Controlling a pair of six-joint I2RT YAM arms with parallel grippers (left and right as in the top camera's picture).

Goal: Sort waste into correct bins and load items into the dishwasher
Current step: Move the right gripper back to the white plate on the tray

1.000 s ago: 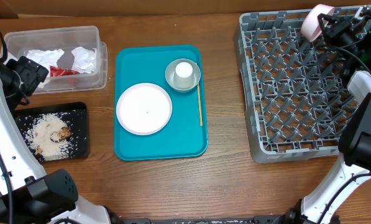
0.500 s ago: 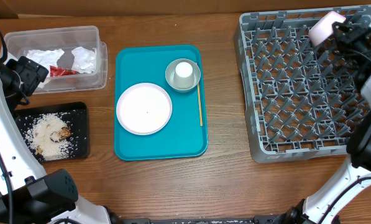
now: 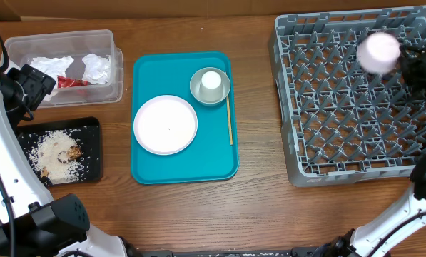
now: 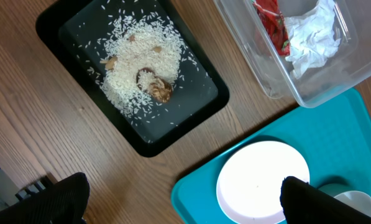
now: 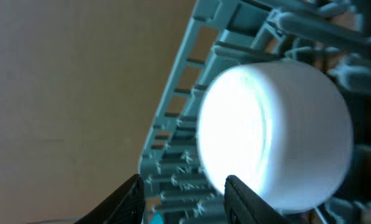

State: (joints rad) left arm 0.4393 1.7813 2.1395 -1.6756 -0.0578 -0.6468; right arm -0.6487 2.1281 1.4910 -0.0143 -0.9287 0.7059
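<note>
A pale round cup shows blurred over the far right part of the grey dishwasher rack. In the right wrist view this cup shows its round end against the rack pegs, just beyond my right gripper. That gripper is open and the cup's edge and the rack show between its fingers. A small white plate and a grey-rimmed bowl holding a white cup sit on the teal tray. My left gripper hangs open and empty above the gap between the clear tub and the black tray.
The clear tub at the far left holds crumpled napkins and a red scrap. A black tray in front of it carries rice and brown bits. A thin wooden stick lies on the teal tray.
My right gripper carried the pale cup from the rack's far edge inward over the pegs and opened its jaws. The cup is now out of the grip. The left arm has not moved.
</note>
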